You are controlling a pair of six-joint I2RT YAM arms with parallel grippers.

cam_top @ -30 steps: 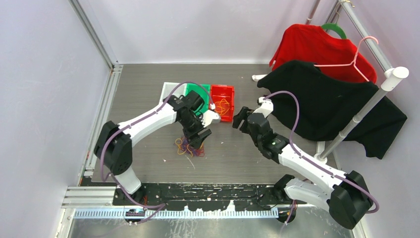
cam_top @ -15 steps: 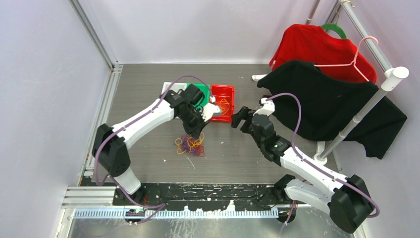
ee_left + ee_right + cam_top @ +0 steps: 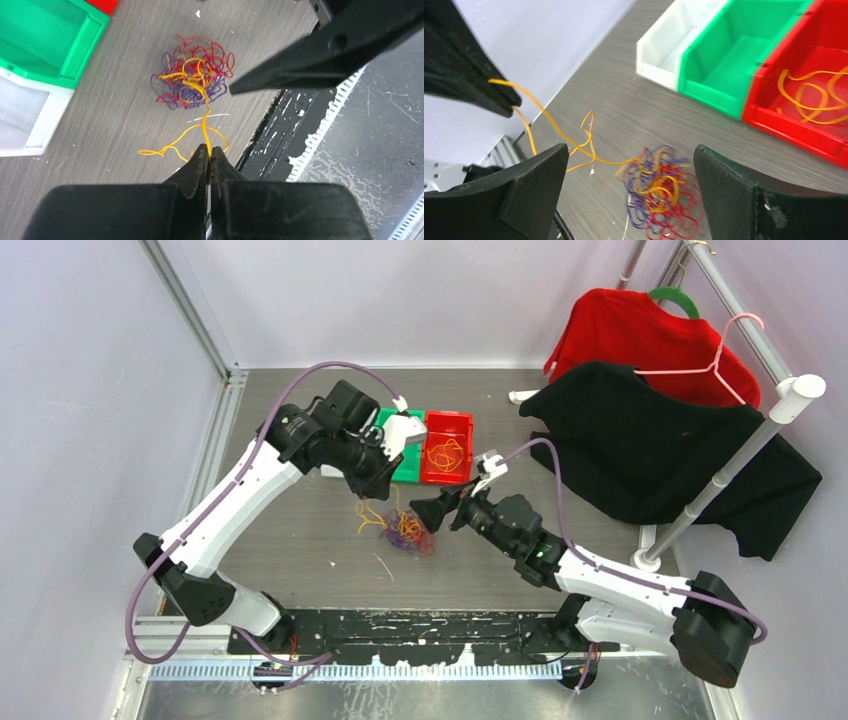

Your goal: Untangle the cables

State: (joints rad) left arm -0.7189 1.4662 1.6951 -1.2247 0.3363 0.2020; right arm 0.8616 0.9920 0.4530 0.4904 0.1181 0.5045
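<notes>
Orange cable [image 3: 205, 125] between tips of left gripper [image 3: 209, 152]

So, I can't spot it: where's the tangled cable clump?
In the top view the clump lies mid-table, nearer than the red bin, between the left gripper, pinching its orange strand, and the open right gripper.

A small wiry clump of thin looped cables [image 3: 410, 533] in red, dark purple and orange-yellow lies on the grey wood-grain tabletop [image 3: 300, 530]. One thin orange-yellow strand [image 3: 206, 120] rises from it, its end pinched in the left gripper [image 3: 209, 155]. A loose coil of orange-yellow cable [image 3: 449, 453] lies inside the red plastic bin [image 3: 450, 416].
</notes>
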